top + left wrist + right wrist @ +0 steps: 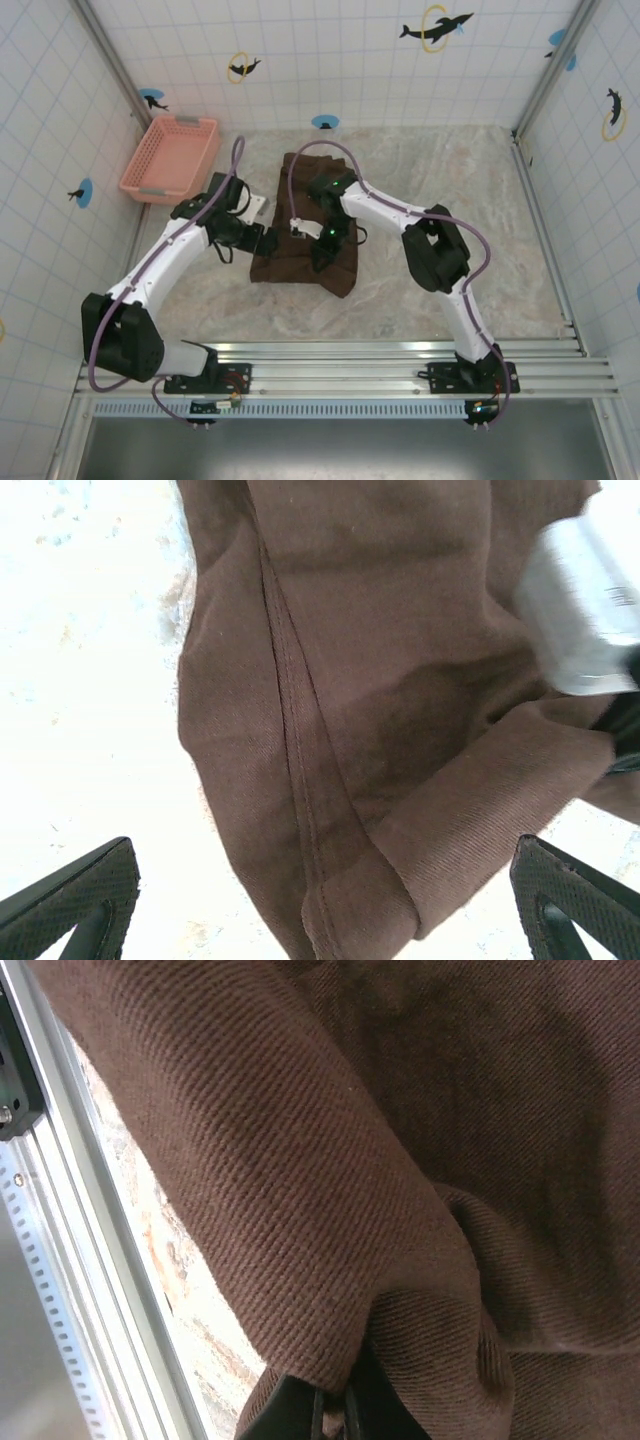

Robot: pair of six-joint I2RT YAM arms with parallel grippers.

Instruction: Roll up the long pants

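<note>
Dark brown soft fabric long pants (297,268) lie bunched; right gripper (330,1408) pressed together, seemingly pinching a fold; left gripper (320,910) spread wide over the hem.

from above, my right arm (345,215) lies across the long pants (300,265) and hides their middle. on the right wrist camera the right gripper (335,1405) is cut by the bottom edge, its closed tips buried in a pinched fold. on the left wrist camera the left gripper (325,905) has its wide-spread fingers (85,900) running off the bottom corners, the pants pass the top edge, and a pale grey shape (580,605) is too blurred to name.
</note>
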